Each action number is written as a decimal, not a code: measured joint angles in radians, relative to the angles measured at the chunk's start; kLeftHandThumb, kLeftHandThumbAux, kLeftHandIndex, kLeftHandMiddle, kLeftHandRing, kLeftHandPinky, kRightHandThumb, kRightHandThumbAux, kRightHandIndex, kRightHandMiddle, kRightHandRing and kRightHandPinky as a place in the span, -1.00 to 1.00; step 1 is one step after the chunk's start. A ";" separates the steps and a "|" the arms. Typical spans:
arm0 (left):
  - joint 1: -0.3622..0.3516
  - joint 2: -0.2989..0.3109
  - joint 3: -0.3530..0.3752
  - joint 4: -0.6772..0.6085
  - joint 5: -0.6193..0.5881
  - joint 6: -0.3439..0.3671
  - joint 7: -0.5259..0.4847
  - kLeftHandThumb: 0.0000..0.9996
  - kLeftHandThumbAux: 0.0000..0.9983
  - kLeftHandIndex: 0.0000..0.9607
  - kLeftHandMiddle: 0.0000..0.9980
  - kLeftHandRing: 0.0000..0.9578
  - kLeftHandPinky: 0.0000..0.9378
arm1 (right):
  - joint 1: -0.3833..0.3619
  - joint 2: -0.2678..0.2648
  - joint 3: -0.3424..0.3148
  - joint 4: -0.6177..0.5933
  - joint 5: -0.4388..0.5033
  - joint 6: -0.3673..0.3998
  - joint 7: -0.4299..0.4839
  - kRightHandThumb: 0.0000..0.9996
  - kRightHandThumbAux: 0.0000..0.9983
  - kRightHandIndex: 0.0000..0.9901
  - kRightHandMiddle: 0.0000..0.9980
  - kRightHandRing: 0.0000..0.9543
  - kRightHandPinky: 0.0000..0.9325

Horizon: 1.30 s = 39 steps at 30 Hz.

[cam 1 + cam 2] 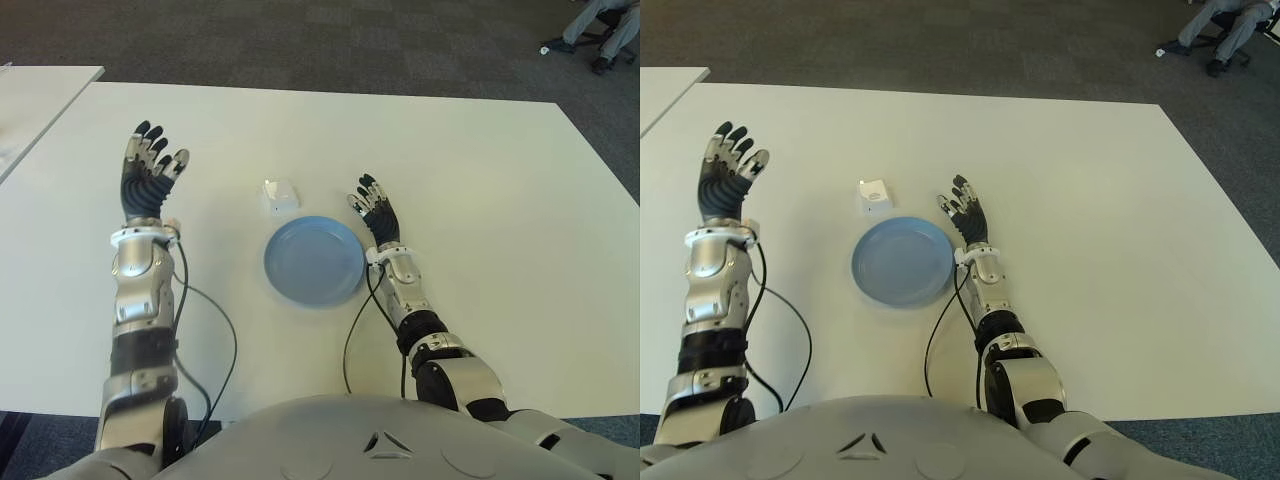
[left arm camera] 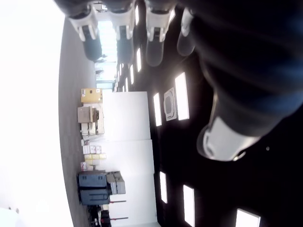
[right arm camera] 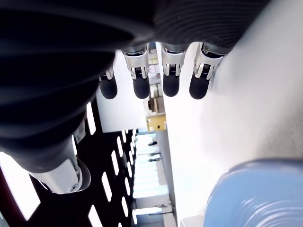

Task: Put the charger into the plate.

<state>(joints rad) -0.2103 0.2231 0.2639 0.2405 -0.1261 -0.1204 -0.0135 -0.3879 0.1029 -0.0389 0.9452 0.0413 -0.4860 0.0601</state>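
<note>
A small white charger lies on the white table, just beyond the far left rim of a round blue plate. The plate holds nothing. My right hand is open with its fingers stretched out, right beside the plate's right edge and level with the charger. The right wrist view shows its spread fingers holding nothing, with the plate close by. My left hand is open too, raised to the left of the charger and well apart from it.
A second white table stands at the far left. A seated person's legs show at the far right corner on the dark carpet. Black cables trail from both wrists over the near table.
</note>
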 measured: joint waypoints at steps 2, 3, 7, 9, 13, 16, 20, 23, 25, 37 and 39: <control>-0.059 0.005 -0.017 0.061 0.022 0.008 0.000 -1.00 0.48 -0.88 -0.77 -0.79 -0.77 | -0.008 0.003 0.000 0.011 0.000 -0.004 -0.001 -1.00 0.31 -0.90 -0.88 -0.90 -0.85; -0.086 0.007 -0.030 0.090 0.033 0.011 -0.001 -1.00 0.48 -0.89 -0.78 -0.79 -0.77 | -0.011 0.003 0.000 0.016 0.000 -0.005 -0.001 -1.00 0.31 -0.91 -0.88 -0.90 -0.86; -0.163 0.020 -0.091 0.168 0.097 0.031 -0.001 -1.00 0.48 -0.91 -0.81 -0.82 -0.79 | -0.022 0.003 0.000 0.031 0.000 -0.010 0.001 -1.00 0.30 -0.91 -0.89 -0.91 -0.88; -0.184 0.024 -0.126 0.180 0.137 0.037 -0.001 -1.00 0.49 -0.93 -0.84 -0.84 -0.81 | -0.025 0.003 0.000 0.036 0.000 -0.013 0.001 -1.00 0.30 -0.91 -0.89 -0.91 -0.88; -0.197 0.046 -0.208 0.175 0.227 0.072 -0.012 -0.99 0.47 -0.96 -0.89 -0.89 -0.88 | -0.031 0.002 0.000 0.046 0.000 -0.015 0.000 -1.00 0.30 -0.92 -0.89 -0.91 -0.89; -0.194 0.082 -0.272 0.163 0.293 0.102 -0.054 -0.98 0.44 -0.99 -0.92 -0.93 -0.93 | -0.032 0.002 0.000 0.050 0.000 -0.016 0.000 -1.00 0.30 -0.92 -0.89 -0.91 -0.89; -0.192 0.147 -0.350 0.162 0.384 0.108 -0.105 -0.97 0.39 -0.99 -0.96 -0.97 -0.98 | -0.032 0.003 0.000 0.052 0.000 -0.016 0.000 -1.00 0.29 -0.92 -0.88 -0.91 -0.88; -0.195 0.204 -0.430 0.175 0.487 0.094 -0.111 -0.99 0.34 -1.00 -0.99 -0.99 -1.00 | -0.032 0.002 0.000 0.052 0.001 -0.017 0.000 -1.00 0.28 -0.90 -0.87 -0.90 -0.88; -0.199 0.236 -0.486 0.203 0.565 0.062 -0.105 -1.00 0.33 -1.00 -1.00 -1.00 -1.00 | -0.032 0.002 -0.001 0.051 0.001 -0.018 0.000 -1.00 0.27 -0.90 -0.86 -0.90 -0.88; -0.240 0.329 -0.722 0.451 0.881 -0.235 0.110 -1.00 0.37 -1.00 -1.00 -1.00 -1.00 | -0.031 0.002 0.005 0.042 -0.001 -0.027 -0.006 -1.00 0.25 -0.87 -0.85 -0.87 -0.84; -0.260 0.346 -0.757 0.470 0.935 -0.268 0.152 -1.00 0.40 -1.00 -1.00 -1.00 -1.00 | -0.029 0.002 0.007 0.042 -0.001 -0.027 -0.006 -1.00 0.25 -0.87 -0.85 -0.87 -0.84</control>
<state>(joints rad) -0.4708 0.5692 -0.4927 0.7104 0.8090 -0.3883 0.1386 -0.4174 0.1051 -0.0322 0.9868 0.0403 -0.5131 0.0540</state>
